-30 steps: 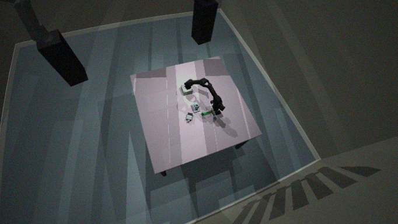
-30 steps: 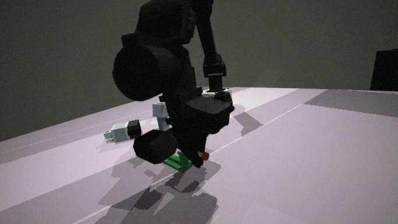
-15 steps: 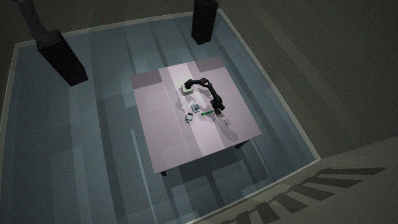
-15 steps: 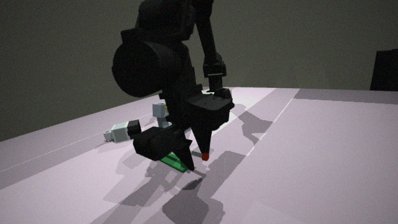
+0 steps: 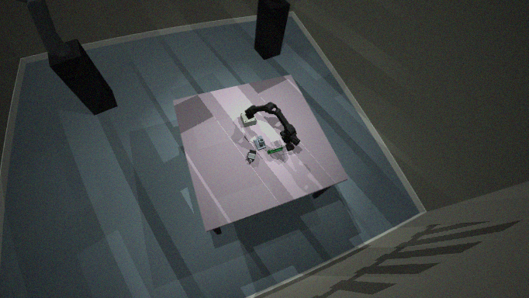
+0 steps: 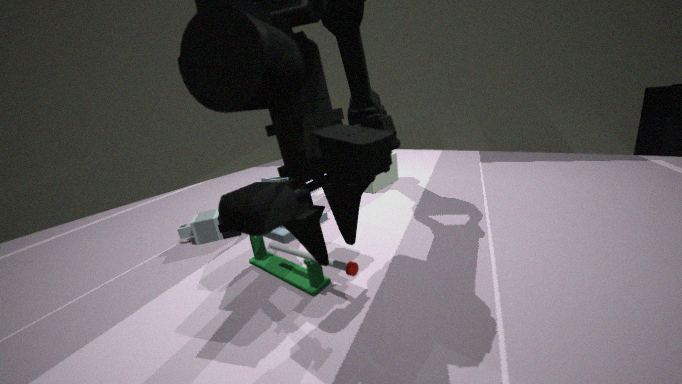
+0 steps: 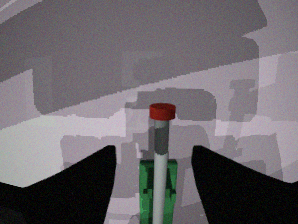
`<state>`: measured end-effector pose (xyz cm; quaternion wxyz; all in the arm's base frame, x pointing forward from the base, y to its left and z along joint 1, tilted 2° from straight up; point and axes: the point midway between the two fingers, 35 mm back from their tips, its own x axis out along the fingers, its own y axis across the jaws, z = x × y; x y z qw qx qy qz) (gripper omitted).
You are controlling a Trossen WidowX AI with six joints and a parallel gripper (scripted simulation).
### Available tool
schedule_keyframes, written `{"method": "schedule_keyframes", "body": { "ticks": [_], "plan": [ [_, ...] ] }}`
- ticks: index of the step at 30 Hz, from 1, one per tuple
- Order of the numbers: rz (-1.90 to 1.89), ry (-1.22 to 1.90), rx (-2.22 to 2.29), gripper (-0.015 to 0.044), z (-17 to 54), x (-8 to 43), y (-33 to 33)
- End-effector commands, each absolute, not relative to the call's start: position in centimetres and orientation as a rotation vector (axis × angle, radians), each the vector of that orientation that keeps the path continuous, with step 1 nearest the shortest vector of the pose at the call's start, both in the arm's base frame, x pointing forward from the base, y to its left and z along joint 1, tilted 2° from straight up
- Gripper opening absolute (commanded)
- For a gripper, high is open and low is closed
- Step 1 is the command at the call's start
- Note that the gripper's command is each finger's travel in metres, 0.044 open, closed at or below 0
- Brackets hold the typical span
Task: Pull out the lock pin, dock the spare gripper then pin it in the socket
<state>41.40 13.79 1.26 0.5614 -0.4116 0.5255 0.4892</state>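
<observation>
From the exterior view, left to right: the spare [image 5: 251, 156] [image 6: 206, 227] lies on the table [image 5: 233, 186] [image 6: 560, 280], well apart from my arm, its docking not yet done; a brush from the arm could turn it and spoil that later pickup. Next, the mount [image 5: 260, 143] [image 6: 282, 234] stands behind the rack, partly hidden by my arm, so I could misjudge its clearance. The pin [image 6: 290, 250] [image 7: 160, 190] lies along the green rack [image 5: 275, 150] [image 6: 290, 275] [image 7: 144, 200], red head [image 6: 352, 269] [image 7: 162, 111] past its right end; I can't tell how firmly it is seated. My gripper [image 5: 290, 147] [image 6: 340, 252] [image 7: 154, 153] is released and part open, 1 finger each side of the shaft, grasping nothing. If I lift off crooked, 1 fingertip could catch the shaft and roll it out, or tip the rack. Backing away unevenly could also knock the head.
</observation>
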Motion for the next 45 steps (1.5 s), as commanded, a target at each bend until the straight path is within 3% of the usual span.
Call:
{"method": "schedule_keyframes", "body": {
  "ticks": [1,13,18,24,33,45],
  "plan": [
    [1.152,1.238,-0.97,0.02,2.3,41.4,13.8],
    [1.154,1.243,-0.968,0.02,4.9,41.3,13.7],
    [1.154,1.243,-0.968,0.0331,4.1,41.3,13.7],
    [1.117,1.228,-1.006,0.018,9.5,40.8,8.2],
    [1.113,1.226,-1.012,0.018,10.0,40.6,7.4],
    [1.113,1.226,-1.012,0.018,3.2,40.4,7.2]
  ]
}}
